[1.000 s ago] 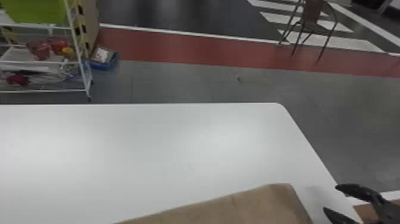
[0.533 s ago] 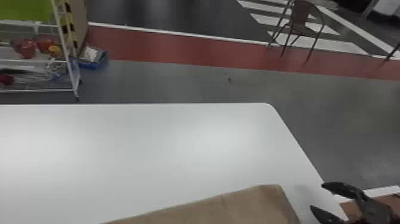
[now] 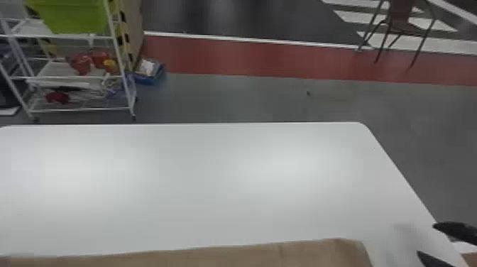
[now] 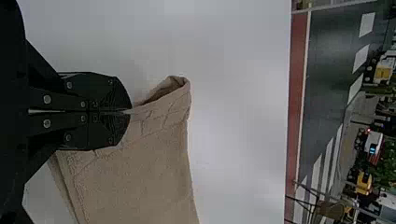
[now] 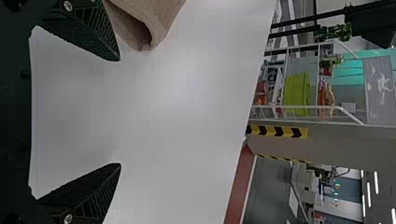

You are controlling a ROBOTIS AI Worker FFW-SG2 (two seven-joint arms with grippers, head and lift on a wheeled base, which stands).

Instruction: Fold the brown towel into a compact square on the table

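Across the lower part of the head view, the brown towel lies on a white bench, its far edge running nearly straight and the bottom of the view cutting off the rest. To its right, near the bench's right edge, the right tool comes in with its two black fingers parted, clear of the cloth. Beyond the bench, at left, is a white wire cart with a green bin on top, a small blue tray beside it on the grey floor. A brown chair stands far off at right.

In the left wrist view, the left tool is closed on an edge of the towel, fingertips pinched together. Next to the pinch, one corner curls open, with a dark gap between layers; the cloth spreads away over the bench.

In the right wrist view, the right tool is wide open and empty. A rounded towel corner is just beside one fingertip, with a shadowed hollow inside its fold.
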